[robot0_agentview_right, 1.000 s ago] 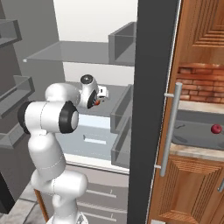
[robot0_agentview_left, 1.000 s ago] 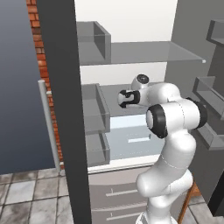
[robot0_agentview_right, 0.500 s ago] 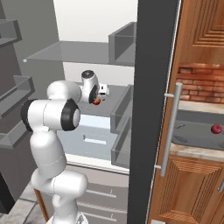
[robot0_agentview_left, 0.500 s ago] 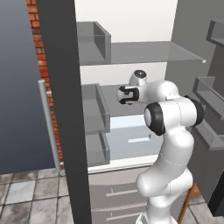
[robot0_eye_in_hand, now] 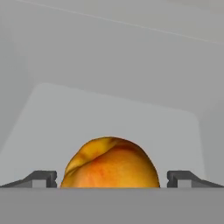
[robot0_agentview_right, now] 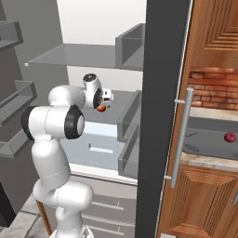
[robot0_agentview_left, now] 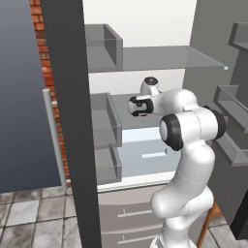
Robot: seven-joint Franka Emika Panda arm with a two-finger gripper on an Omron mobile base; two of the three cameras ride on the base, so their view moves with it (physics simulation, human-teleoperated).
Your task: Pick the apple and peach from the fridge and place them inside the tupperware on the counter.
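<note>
— Peach (robot0_eye_in_hand: 110, 164) first: where is it sitting?
— It is lying on a grey shelf (robot0_eye_in_hand: 109, 113) inside the fridge (robot0_agentview_right: 93, 56), and in the hand view it is filling the space between the two dark fingertips (robot0_eye_in_hand: 41, 178), one showing on each side of it. From the right base camera it is peeking out as a small orange spot (robot0_agentview_right: 101, 108) just below the white hand.
— Are the jaws gripping it?
— No, they are standing spread wide. A sliver of shelf is showing between each tip and the fruit, so nothing is pinching it.
— And the gripper (robot0_agentview_left: 137, 106) itself?
— It is reaching into the middle level of the fridge, under the glass shelf (robot0_agentview_left: 160, 58) and above the pale drawer (robot0_agentview_left: 145, 152). The arm is bending in from the base with its dark elbow joint toward the camera.
— What about the apple (robot0_agentview_right: 229, 137)?
— A small dark red fruit is resting to the right, past the open fridge door (robot0_agentview_right: 162, 116), in the grey tupperware (robot0_agentview_right: 209, 144) on the counter (robot0_agentview_right: 211, 160). A brick wall (robot0_agentview_right: 214, 90) is running behind it, and wooden cabinets (robot0_agentview_right: 200, 200) are standing below.
— Anything else in the fridge?
— Grey door bins (robot0_agentview_left: 104, 126) are hanging on the left door, stacked one above another.
</note>
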